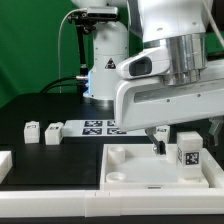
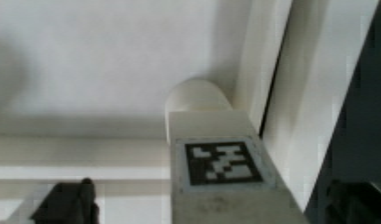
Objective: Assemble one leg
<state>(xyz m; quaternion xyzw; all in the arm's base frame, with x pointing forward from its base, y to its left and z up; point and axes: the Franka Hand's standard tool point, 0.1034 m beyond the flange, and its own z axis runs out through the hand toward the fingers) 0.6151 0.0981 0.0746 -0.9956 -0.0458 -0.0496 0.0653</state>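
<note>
Standing upright inside the tabletop (image 1: 130, 168), near the corner at the exterior view's right, the leg (image 1: 187, 150) turns its tag toward the exterior camera. The gripper (image 1: 159, 140) hangs just over it, one finger to each side in the exterior view, low over the tray floor. Its jaws are spread and carry nothing. In the wrist view one dark finger (image 2: 62, 203) sits well off to the side of the leg, with bare white surface between them (the other finger I cannot separate from the dark strip along the far edge).

The leg probably stands on end because that end has to go down into a corner hole. Whether it is already seated there or only resting on the floor, neither view shows. The low, wide-open pose looks like a setup for straddling the block, since the wrist camera has the tag almost centred ahead of the jaws.

Two spare legs (image 1: 32, 130) (image 1: 52, 131) lie on the black table (image 1: 60, 155), well apart from the tray and next to the marker board (image 1: 100, 126), where the arm's path does not reach them.

By my reading the grasp is not yet made. The approach needs care, because a stubby upright block could tip if a finger brushes it.
</note>
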